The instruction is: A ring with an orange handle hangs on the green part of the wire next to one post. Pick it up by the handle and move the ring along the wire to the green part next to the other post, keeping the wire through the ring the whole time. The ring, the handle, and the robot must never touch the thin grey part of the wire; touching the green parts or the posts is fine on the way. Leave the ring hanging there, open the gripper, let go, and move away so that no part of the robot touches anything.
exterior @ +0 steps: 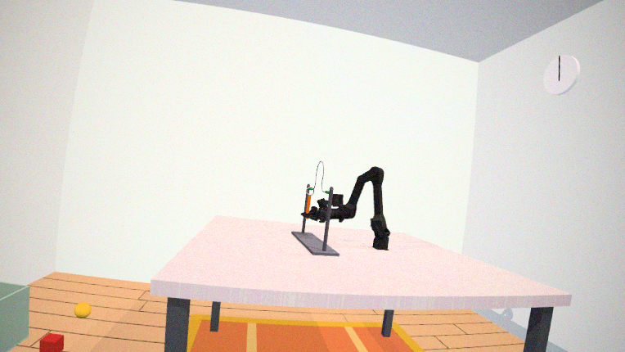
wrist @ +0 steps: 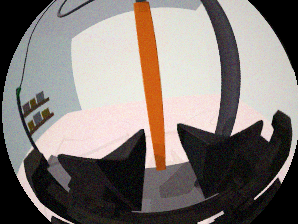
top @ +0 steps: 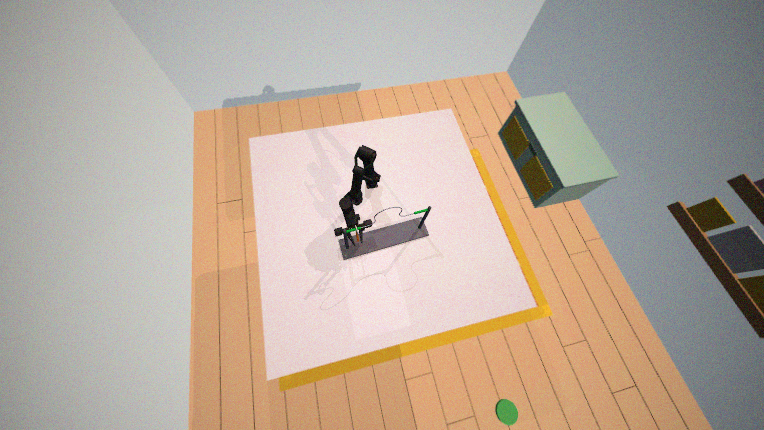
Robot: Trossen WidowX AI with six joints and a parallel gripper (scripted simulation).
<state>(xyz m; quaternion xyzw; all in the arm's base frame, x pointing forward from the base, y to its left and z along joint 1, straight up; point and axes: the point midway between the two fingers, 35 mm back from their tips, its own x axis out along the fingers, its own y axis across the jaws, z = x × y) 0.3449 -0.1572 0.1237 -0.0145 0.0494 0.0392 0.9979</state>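
Note:
The ring (exterior: 310,191) hangs on the green part (top: 350,230) beside the near post (top: 346,239) (wrist: 230,65). Its orange handle (exterior: 308,204) (wrist: 150,75) hangs down, slightly tilted in the wrist view. My gripper (top: 356,241) (exterior: 303,214) (wrist: 161,129) is partly open, its fingertips on both sides of the handle's lower part, with a visible gap on each side. The thin grey wire (exterior: 321,161) rises in a curve and runs to the green part (top: 420,211) at the other post (top: 424,219) (exterior: 327,218). The ring is too small to see clearly in the top view.
Both posts stand on a dark base plate (top: 395,235) (exterior: 324,252) on the pale table (top: 454,277) (exterior: 245,271). The near post stands just right of my fingers in the wrist view. My wrist and its camera are close behind the wire.

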